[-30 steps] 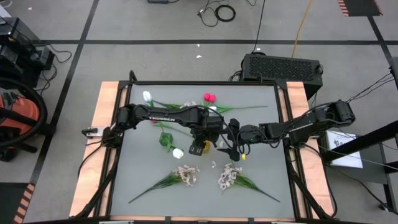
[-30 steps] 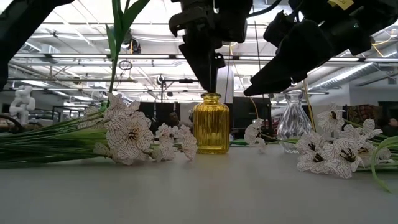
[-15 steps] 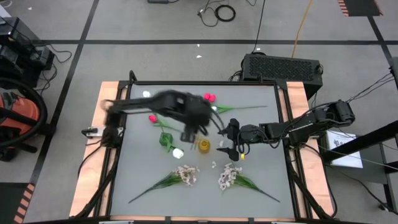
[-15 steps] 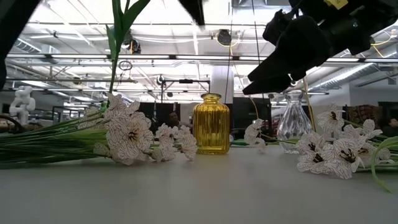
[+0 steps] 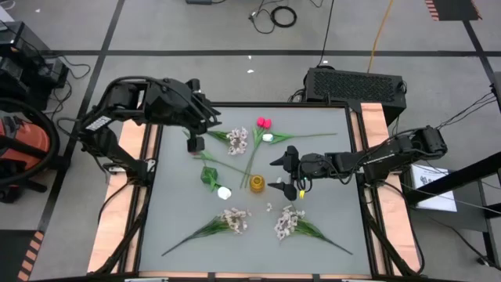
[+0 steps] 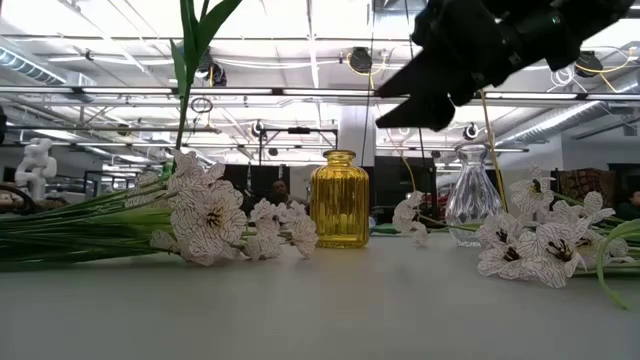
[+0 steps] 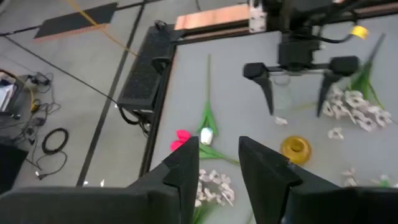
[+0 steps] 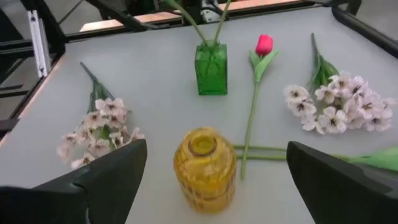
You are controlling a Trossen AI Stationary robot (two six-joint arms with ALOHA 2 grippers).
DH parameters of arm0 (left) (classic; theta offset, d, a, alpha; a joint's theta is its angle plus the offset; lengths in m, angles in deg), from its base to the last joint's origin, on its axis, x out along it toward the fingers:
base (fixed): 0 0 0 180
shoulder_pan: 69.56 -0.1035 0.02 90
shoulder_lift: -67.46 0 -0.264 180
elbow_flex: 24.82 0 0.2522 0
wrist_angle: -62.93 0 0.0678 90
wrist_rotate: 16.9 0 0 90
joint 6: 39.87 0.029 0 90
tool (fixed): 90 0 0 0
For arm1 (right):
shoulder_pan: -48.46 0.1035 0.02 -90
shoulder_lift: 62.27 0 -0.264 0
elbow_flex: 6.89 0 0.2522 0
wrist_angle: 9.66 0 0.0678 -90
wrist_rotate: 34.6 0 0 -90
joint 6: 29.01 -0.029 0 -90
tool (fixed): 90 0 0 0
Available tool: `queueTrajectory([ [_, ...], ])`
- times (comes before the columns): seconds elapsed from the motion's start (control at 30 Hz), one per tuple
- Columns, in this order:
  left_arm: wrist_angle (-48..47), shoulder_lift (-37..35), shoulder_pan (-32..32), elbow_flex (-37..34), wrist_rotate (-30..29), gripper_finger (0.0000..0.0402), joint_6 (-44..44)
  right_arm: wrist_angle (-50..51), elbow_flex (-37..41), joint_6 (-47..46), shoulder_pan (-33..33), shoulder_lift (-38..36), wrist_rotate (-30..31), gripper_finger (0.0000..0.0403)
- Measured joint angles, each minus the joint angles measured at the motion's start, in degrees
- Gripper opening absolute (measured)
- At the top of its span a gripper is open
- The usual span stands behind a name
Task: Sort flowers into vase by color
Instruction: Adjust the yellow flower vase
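Note:
My left gripper (image 5: pixel 197 135) hangs over the table's far left part, fingers a little apart (image 7: pixel 219 155), empty. My right gripper (image 5: pixel 280 174) hovers wide open just right of the yellow vase (image 5: pixel 257 182), which shows between its fingers in the right wrist view (image 8: pixel 204 165). A green vase (image 8: pixel 211 76) stands left of the yellow one with stems in it. A clear vase (image 6: pixel 472 195) stands under the right gripper. A pink tulip (image 8: pixel 264 43), red tulips (image 5: pixel 264 123), a white tulip (image 5: pixel 268 137) and three blossom sprays (image 5: pixel 237 139) (image 5: pixel 235 219) (image 5: pixel 288 223) lie flat on the table.
The grey tabletop has wooden side rails (image 5: pixel 131 157). A black box (image 5: pixel 354 82) sits beyond the far edge. Long stems (image 5: pixel 313 135) cross the middle and far part. Bare grey surface shows along the left side (image 5: pixel 172 204) and the right side (image 5: pixel 337 211).
My left arm has swung fast from above the yellow vase, up and back toward the table's far left corner. My right gripper has risen a little and stays wide open beside the yellow vase. The vases and flowers have kept their places.

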Motion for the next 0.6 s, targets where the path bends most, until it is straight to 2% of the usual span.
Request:
queueTrajectory([
  [0.07,2.9,-1.7,-1.5,-4.1,0.8,0.0113,0.1,1.5,-1.8,0.0,-0.2,0.0,2.0,0.0378],
  [0.13,6.7,-3.3,-2.8,-9.7,4.3,0.0108,1.0,4.0,-4.7,0.4,-0.6,0.0,3.6,0.0378],
  [0.27,19.8,-8.0,-4.1,-23.4,9.3,0.0098,2.4,16.2,-14.6,2.8,-2.0,1.1,4.0,0.0378],
  [0.33,29.2,-11.5,-4.0,-31.4,8.9,0.0092,0.6,22.9,-19.7,4.4,-3.1,2.7,4.0,0.0378],
  [0.43,41.2,-16.9,-3.9,-43.3,4.3,0.0082,-1.5,26.5,-25.4,7.8,-5.7,6.0,3.8,0.0378],
  [0.5,47.4,-20.5,-3.5,-50.0,3.2,0.0075,-1.7,26.5,-27.8,10.0,-7.9,8.7,1.5,0.0378],
  [0.6,52.9,-26.0,-2.6,-57.1,2.8,0.0066,-3.4,26.2,-31.0,11.0,-12.0,13.8,-7.1,0.0378],
])
